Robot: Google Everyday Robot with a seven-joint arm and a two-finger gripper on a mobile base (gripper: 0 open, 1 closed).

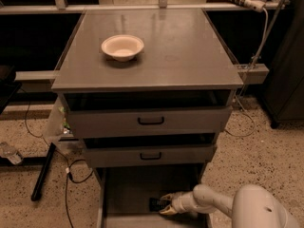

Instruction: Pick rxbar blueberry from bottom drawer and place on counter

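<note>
The bottom drawer (pixel 128 189) is pulled out at the foot of the cabinet, with a plain grey floor. A small dark bar, the rxbar blueberry (pixel 156 204), lies flat on the drawer floor near its front right. My gripper (pixel 165 204) reaches in from the lower right on a white arm; its pale fingertips (pixel 167 211) sit right at the bar's right end, one above and one below it. The counter (pixel 190 46) is the broad grey cabinet top above.
A white bowl (pixel 122 47) sits on the counter's left half. Two upper drawers with black handles (pixel 151 121) stand slightly open above the bottom one. Cables and a black pole (pixel 42 172) lie on the speckled floor to the left.
</note>
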